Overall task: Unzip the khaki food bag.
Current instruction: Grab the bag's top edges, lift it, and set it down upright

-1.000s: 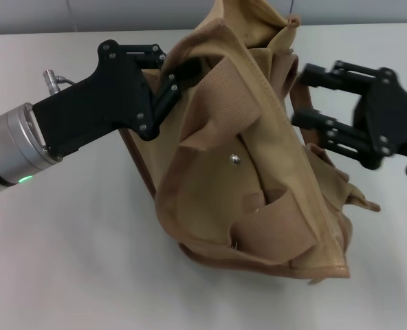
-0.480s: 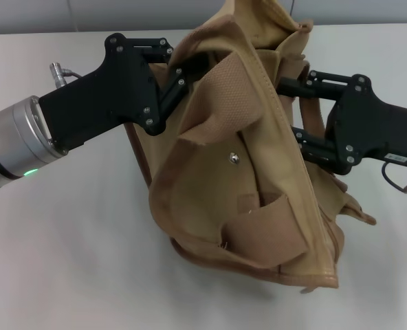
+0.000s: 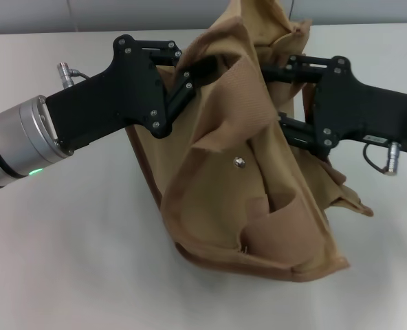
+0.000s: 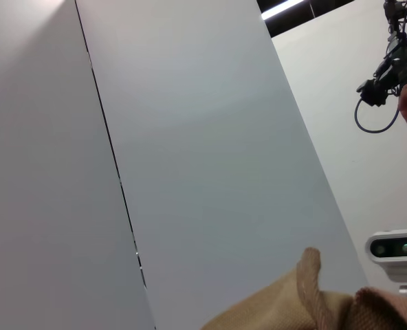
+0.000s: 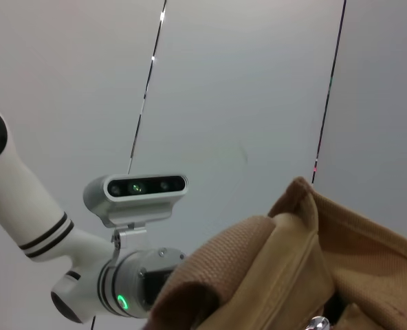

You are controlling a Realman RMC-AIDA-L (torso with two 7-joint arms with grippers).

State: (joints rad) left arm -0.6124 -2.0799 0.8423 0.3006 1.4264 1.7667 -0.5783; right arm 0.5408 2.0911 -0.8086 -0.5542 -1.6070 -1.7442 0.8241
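The khaki food bag [image 3: 238, 199] stands crumpled on the white table [image 3: 66, 240], its front pocket snap [image 3: 239, 162] facing me. My left gripper [image 3: 205, 67] is at the bag's upper left edge, shut on a fold of its fabric. My right gripper [image 3: 273, 96] comes in from the right at the bag's top. Its fingers [image 3: 293, 67] are spread apart, with the tips hidden in the folds. The zipper is hidden in the head view. The left wrist view shows a bit of bag fabric [image 4: 293, 309]. The right wrist view shows a webbing handle and bag top [image 5: 286, 261].
The white table extends on all sides of the bag. A connector and cable [image 3: 389, 161] hang off my right wrist. The wrist views look up at grey wall panels and each other's cameras.
My right gripper has moved left, from beside the bag into its top folds. My left gripper has shifted slightly right with the fabric it holds. The bag has shifted and slumped differently.
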